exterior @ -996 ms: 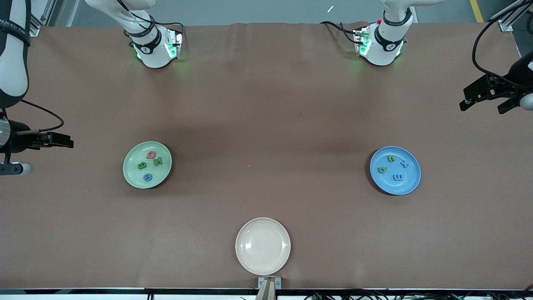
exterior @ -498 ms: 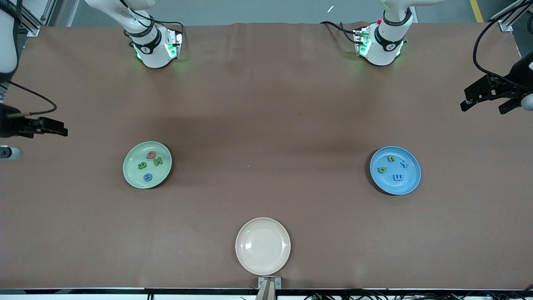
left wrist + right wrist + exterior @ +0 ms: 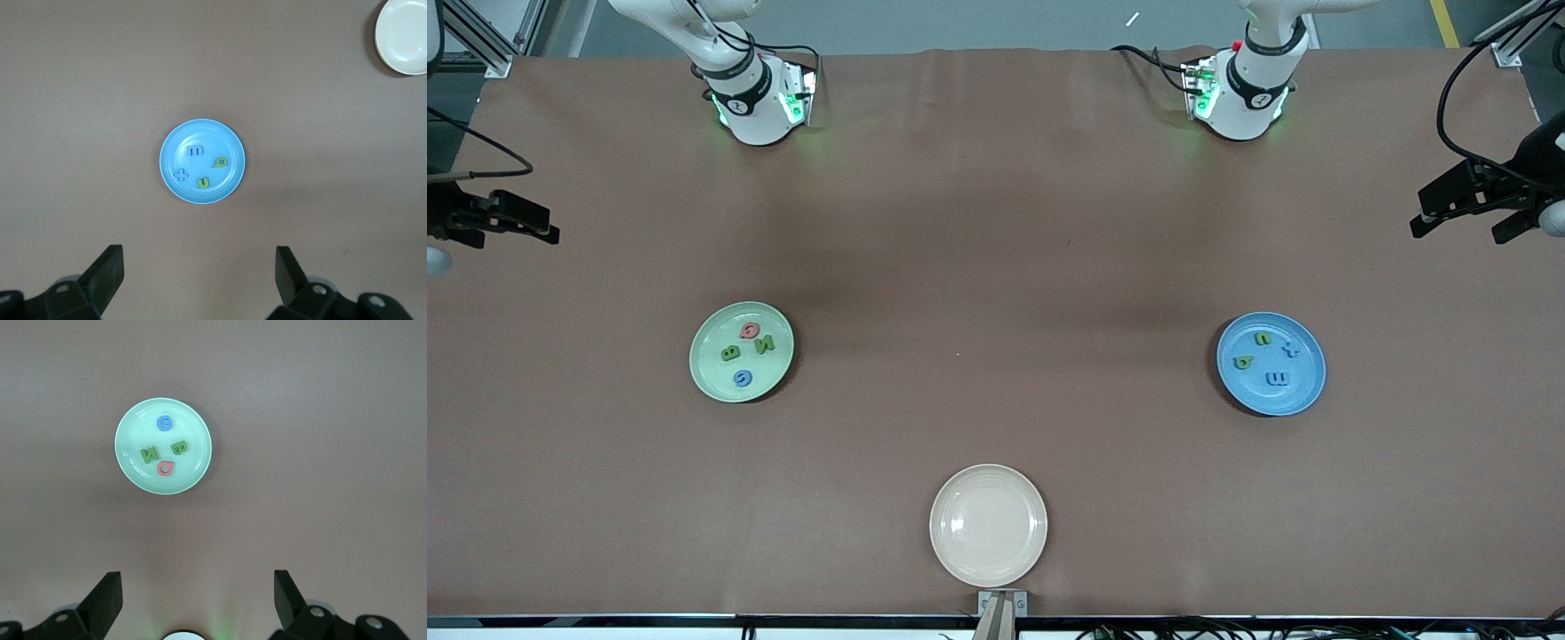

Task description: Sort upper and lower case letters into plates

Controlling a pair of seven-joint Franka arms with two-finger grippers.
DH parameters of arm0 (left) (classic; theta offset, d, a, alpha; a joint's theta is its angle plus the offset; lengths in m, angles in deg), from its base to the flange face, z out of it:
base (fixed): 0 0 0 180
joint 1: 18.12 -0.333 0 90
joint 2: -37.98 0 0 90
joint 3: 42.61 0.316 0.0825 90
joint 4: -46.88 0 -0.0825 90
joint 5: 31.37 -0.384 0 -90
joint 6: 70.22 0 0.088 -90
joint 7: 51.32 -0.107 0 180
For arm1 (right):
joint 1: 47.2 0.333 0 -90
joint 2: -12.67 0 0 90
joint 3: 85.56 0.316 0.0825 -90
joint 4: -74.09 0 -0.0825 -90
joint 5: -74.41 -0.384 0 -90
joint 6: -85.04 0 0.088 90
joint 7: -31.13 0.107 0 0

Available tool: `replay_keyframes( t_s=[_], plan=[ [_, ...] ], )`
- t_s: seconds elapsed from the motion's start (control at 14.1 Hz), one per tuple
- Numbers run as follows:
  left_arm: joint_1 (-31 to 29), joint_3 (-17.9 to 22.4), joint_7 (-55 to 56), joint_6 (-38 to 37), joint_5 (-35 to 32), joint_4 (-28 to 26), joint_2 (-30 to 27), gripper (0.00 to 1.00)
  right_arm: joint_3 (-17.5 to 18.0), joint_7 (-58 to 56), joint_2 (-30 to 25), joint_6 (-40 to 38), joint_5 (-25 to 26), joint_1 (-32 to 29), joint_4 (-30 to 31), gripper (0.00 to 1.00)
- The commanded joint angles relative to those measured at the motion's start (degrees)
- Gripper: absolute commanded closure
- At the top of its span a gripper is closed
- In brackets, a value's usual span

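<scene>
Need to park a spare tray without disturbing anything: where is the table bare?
Bare cloth runs between the pale green plate and the blue plate, and from both up to the arm bases. The cream plate holds nothing. Both sorting plates carry four letters each. The left gripper and right gripper hang open at the table's ends.

Brown table cover (image 3: 996,222) spans view; grey floor (image 3: 960,22) along top; cream plate (image 3: 988,525) near front edge.
</scene>
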Motion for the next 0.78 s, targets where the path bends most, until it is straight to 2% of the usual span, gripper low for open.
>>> replay_keyframes(
  t_s=[0.0, 0.71],
  plan=[
    [0.1, 0.0, -1.3, -0.7, -1.0, 1.2, 0.1, 0.0, 0.4, 0.2, -3.3, 1.6, 0.3, -0.5, 2.7, 0.0],
    [-1.2, 0.1, -1.4, -1.2, -1.3, 1.3, -0.4, 0.0, 0.4, 0.2, -6.0, 2.8, 0.1, -0.4, 2.7, 0.0]
  ],
)
